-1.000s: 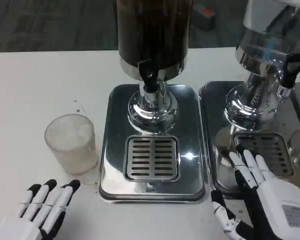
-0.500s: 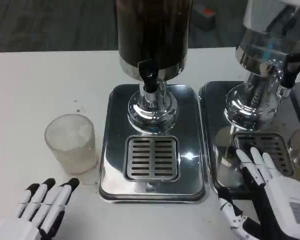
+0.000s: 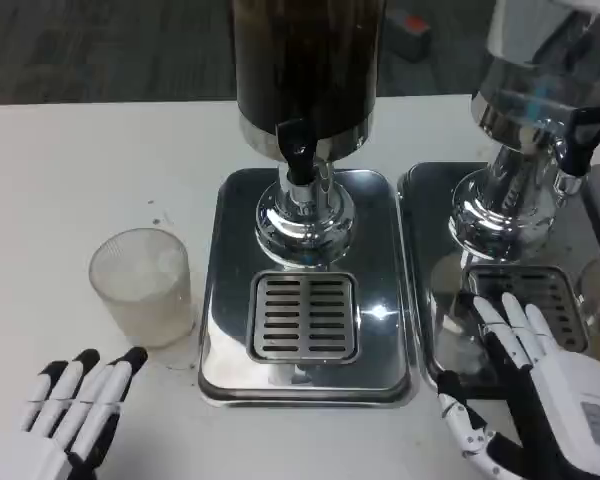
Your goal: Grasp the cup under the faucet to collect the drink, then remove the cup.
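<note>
A clear ribbed plastic cup (image 3: pixel 142 285) stands upright on the white table, left of the steel drip tray (image 3: pixel 308 215). The dark drink dispenser (image 3: pixel 305 70) rises over that tray, its black faucet (image 3: pixel 298 152) above the slotted grate (image 3: pixel 305 316). Nothing stands on the grate. My left hand (image 3: pixel 72 410) lies open at the bottom left, just below the cup and apart from it. My right hand (image 3: pixel 540 385) is open at the bottom right, fingers spread over the front of the second tray.
A second dispenser (image 3: pixel 540 110) with its own black tap (image 3: pixel 580 135) and steel tray (image 3: pixel 430 300) stands at the right. Bare white table (image 3: pixel 90 170) stretches left and behind the cup. Dark carpet lies beyond the far edge.
My left hand has risen a little and shifted slightly left. My right hand has drifted a little right. The cup and dispensers have not moved.
</note>
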`<state>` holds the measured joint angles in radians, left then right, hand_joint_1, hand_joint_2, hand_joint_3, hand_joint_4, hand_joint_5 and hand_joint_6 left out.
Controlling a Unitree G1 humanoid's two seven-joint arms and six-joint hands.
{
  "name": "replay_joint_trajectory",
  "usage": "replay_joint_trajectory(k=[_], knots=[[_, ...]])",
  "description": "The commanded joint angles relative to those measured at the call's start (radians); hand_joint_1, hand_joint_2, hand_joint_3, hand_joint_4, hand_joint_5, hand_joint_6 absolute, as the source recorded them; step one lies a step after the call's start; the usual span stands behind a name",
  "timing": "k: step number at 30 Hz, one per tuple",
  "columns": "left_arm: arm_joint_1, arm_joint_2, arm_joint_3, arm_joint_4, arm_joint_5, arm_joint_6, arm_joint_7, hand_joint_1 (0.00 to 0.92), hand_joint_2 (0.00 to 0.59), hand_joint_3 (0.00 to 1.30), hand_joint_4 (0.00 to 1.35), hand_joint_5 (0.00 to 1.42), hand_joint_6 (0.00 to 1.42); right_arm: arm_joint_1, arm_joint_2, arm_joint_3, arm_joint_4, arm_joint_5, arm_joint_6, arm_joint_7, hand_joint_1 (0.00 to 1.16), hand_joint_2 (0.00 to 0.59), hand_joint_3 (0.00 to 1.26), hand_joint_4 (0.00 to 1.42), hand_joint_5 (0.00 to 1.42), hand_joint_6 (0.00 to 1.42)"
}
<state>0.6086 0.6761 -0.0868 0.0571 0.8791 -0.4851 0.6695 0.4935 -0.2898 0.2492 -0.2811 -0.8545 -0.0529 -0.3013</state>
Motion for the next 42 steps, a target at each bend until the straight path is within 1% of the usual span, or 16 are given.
replay_joint_trajectory(k=[1,5,9,11,13,16,19,23,29,35,39,42], knots=[[0.01,-0.007,0.009,-0.014,-0.003,-0.002,-0.006,0.0,0.066,0.0,0.0,0.0,0.01,-0.006,-0.011,-0.008,0.007,0.012,-0.012,0.01,0.26,0.479,0.11,0.0,0.0,0.16],[0.013,-0.012,0.011,-0.014,-0.013,-0.005,-0.009,0.0,0.066,0.0,0.0,0.0,0.02,-0.008,-0.015,-0.012,0.007,0.022,-0.013,0.015,0.26,0.479,0.11,0.0,0.0,0.16],[0.009,-0.024,0.029,0.005,-0.053,-0.045,0.022,0.0,0.063,0.0,0.0,0.0,0.09,-0.007,-0.018,-0.014,0.006,0.025,-0.014,0.017,0.26,0.479,0.11,0.0,0.0,0.17],[-0.002,-0.04,0.064,0.016,-0.11,-0.091,0.049,0.0,0.052,0.0,0.0,0.0,0.12,-0.007,-0.018,-0.015,0.004,0.025,-0.014,0.018,0.26,0.479,0.11,0.0,0.0,0.17],[-0.014,-0.053,0.095,0.024,-0.149,-0.124,0.058,0.0,0.047,0.0,0.0,0.03,0.14,-0.007,-0.019,-0.016,0.004,0.028,-0.013,0.02,0.26,0.479,0.11,0.0,0.0,0.17],[-0.041,-0.068,0.142,0.028,-0.194,-0.149,0.048,0.0,0.036,0.0,0.0,0.08,0.16,-0.008,-0.021,-0.018,0.004,0.032,-0.015,0.023,0.26,0.479,0.11,0.0,0.0,0.17],[-0.078,-0.074,0.179,0.035,-0.239,-0.149,0.007,0.0,0.026,0.0,0.02,0.15,0.19,-0.012,-0.021,-0.017,0.007,0.035,-0.015,0.024,0.26,0.479,0.11,0.0,0.0,0.17],[-0.131,-0.076,0.203,0.057,-0.299,-0.137,-0.063,0.0,0.013,0.04,0.06,0.2,0.21,-0.015,-0.017,-0.014,0.009,0.036,-0.013,0.022,0.26,0.479,0.11,0.0,0.0,0.18],[-0.225,-0.073,0.21,0.117,-0.435,-0.13,-0.234,0.0,0.001,0.08,0.12,0.27,0.26,-0.015,-0.012,-0.011,0.01,0.037,-0.01,0.023,0.26,0.479,0.11,0.0,0.0,0.18],[-0.34,-0.066,0.193,0.2,-0.543,-0.133,-0.406,0.0,0.0,0.1,0.17,0.31,0.29,-0.014,-0.011,-0.012,0.009,0.041,-0.008,0.027,0.26,0.479,0.12,0.02,0.01,0.18],[-0.383,-0.074,0.193,0.235,-0.556,-0.131,-0.458,0.0,0.0,0.1,0.18,0.32,0.3,-0.013,-0.008,-0.012,0.008,0.042,-0.006,0.028,0.26,0.479,0.12,0.03,0.02,0.18],[-0.418,-0.073,0.186,0.27,-0.559,-0.129,-0.494,0.0,0.0,0.07,0.19,0.33,0.3,-0.011,-0.002,-0.011,0.008,0.044,-0.003,0.029,0.26,0.479,0.12,0.03,0.02,0.18]])
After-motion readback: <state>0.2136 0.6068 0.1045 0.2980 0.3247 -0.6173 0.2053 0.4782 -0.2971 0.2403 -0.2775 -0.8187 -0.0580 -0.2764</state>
